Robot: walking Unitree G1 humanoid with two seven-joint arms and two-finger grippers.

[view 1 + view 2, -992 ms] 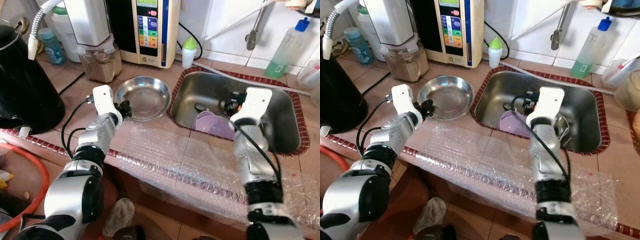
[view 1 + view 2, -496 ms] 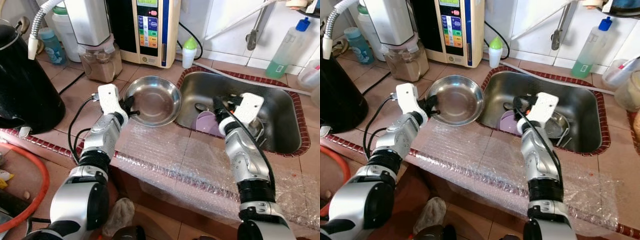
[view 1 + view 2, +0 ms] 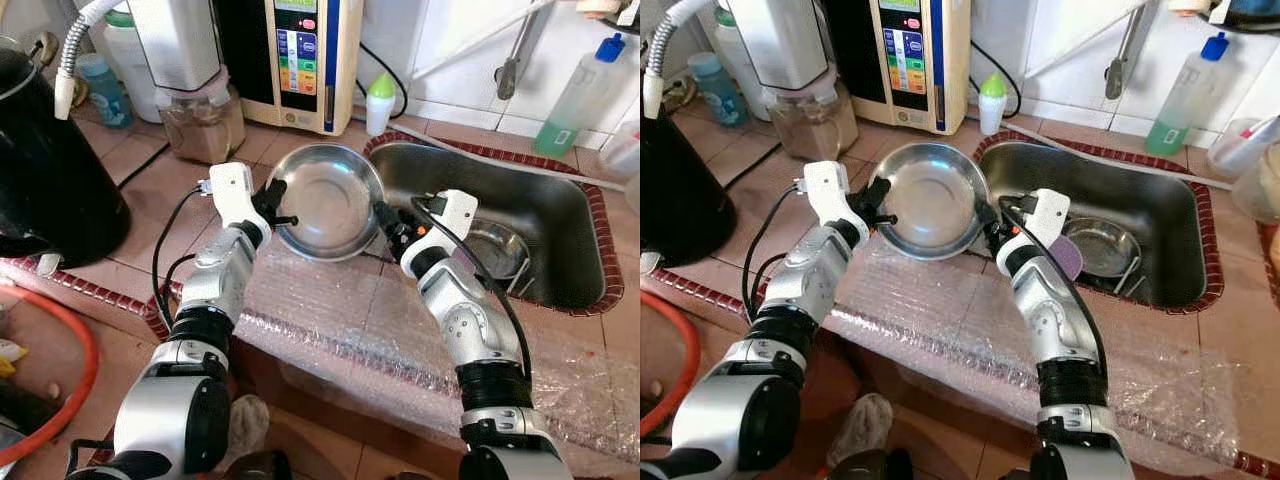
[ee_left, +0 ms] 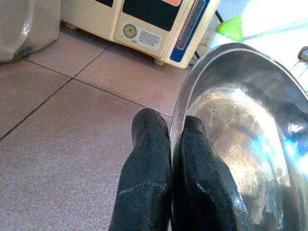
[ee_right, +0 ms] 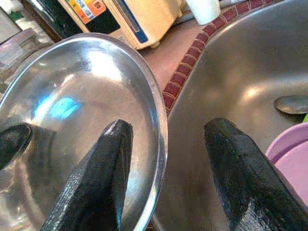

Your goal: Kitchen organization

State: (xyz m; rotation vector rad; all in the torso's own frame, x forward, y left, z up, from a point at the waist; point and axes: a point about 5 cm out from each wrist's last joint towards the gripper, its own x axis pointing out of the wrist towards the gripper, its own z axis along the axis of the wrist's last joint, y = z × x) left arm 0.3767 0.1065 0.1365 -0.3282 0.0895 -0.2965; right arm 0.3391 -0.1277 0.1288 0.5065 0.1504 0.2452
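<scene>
Left gripper (image 3: 277, 212): both black fingers (image 4: 144, 183) pinched together on the rim of a stainless steel bowl (image 3: 327, 200), one finger outside the wall, one inside. Bowl is lifted off the tiled counter (image 3: 135, 200) and tilted, its open face toward the camera, held between the counter and the sink (image 3: 560, 215), over the sink's near-left corner.

Right gripper (image 3: 387, 226): fingers spread apart, straddling the bowl's opposite rim; in the right wrist view one finger (image 5: 103, 168) lies over the bowl's inside, the other (image 5: 236, 168) over the sink side. Not closed on the rim.

Bowl: round, shallow, polished metal, thin rolled edge, bright reflections and fine scratches inside, nothing in it.

Outward: in the sink, a smaller steel bowl (image 3: 1102, 245) on a wire rack and a purple plate (image 3: 1070, 256) beside the right arm. Bubble wrap (image 3: 340, 310) covers the counter's front edge. Behind the bowl, a cream microwave oven with coloured buttons (image 3: 300, 55), a small white bottle with green cap (image 3: 378, 102); a green-liquid bottle with blue cap (image 3: 575, 95) by the back wall.
</scene>
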